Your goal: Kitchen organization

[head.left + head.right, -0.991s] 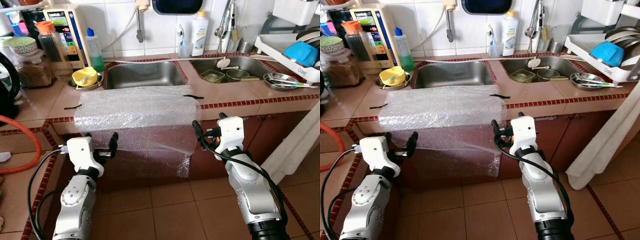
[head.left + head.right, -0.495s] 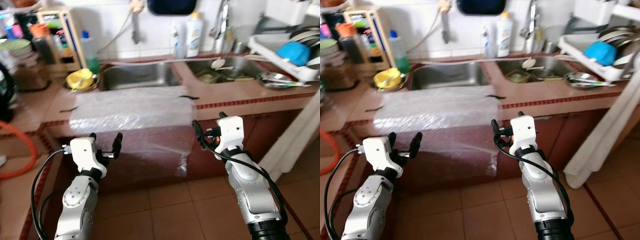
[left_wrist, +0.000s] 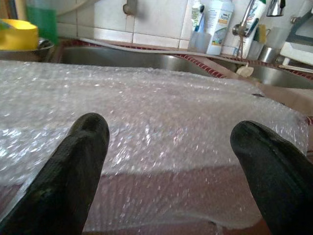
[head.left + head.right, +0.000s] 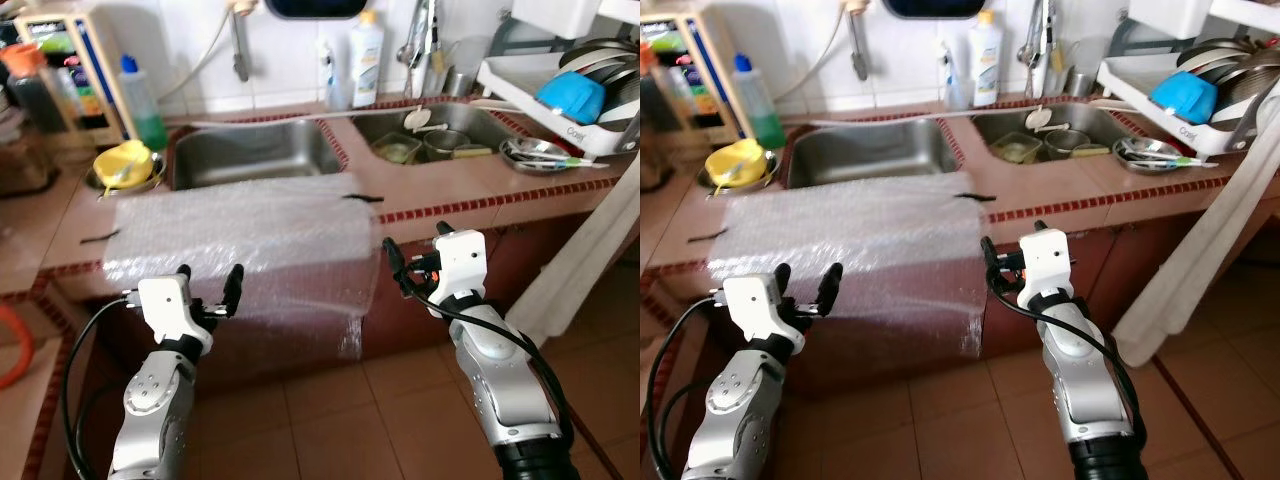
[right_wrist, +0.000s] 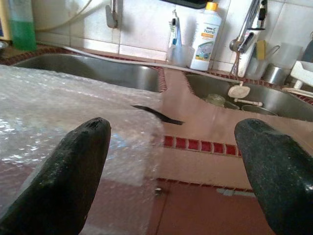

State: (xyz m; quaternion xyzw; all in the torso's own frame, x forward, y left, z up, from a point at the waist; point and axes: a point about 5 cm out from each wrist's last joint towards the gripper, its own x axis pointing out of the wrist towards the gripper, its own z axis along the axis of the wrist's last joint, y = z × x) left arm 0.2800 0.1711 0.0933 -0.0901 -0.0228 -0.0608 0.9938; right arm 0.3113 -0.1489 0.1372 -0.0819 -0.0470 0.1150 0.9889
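Nearest the camera, both arms are raised in front of the counter edge. The left gripper [image 4: 208, 288] has its fingers spread wide and holds nothing; the right gripper [image 4: 408, 268] is likewise wide apart and empty, level with the cabinet front. Just beyond them hangs the bubble wrap sheet [image 4: 245, 235], laid flat on the tiled counter [image 4: 470, 190] in front of the left sink [image 4: 255, 155] and draped over the edge down the cabinet face. Its long axis runs side to side along the counter edge; its free end points down toward the floor. A strip of black tape [image 4: 362, 197] pins its right corner, another [image 4: 100, 237] its left. Risk: the film is thin and slippery, so a pinch could tear it, peel the tape, or drag the whole sheet off. Farther back stand a yellow bowl [image 4: 122, 162], a white bottle [image 4: 364, 48] and a dish rack [image 4: 560, 85].
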